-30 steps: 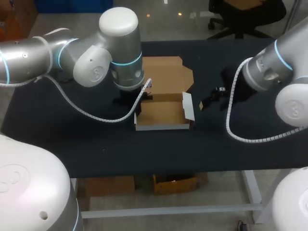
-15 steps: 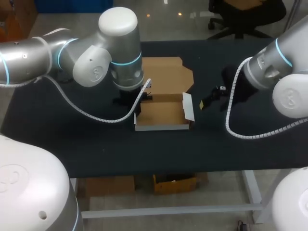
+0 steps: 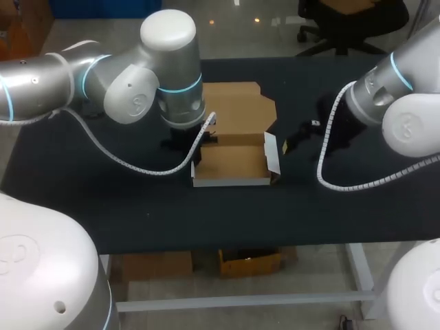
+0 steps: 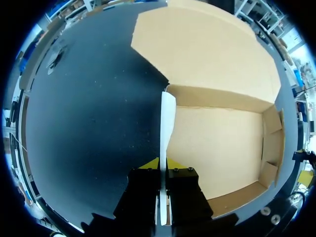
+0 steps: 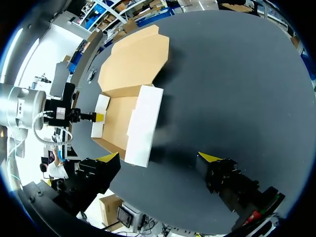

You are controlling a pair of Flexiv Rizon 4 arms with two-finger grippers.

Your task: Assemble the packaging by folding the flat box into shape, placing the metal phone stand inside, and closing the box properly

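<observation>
Fingers (image 4: 149, 164) of left gripper (image 4: 163, 166) clamp box (image 4: 217, 143) wall; right gripper (image 5: 160, 157) spread wide.

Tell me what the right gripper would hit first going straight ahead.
Probably the box's raised white side flap, standing just ahead of the open right gripper; depth is unclear.

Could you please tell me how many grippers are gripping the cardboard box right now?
1. The left gripper is shut on the box's left wall. The right gripper is open beside the right wall, not clamping it.
</observation>
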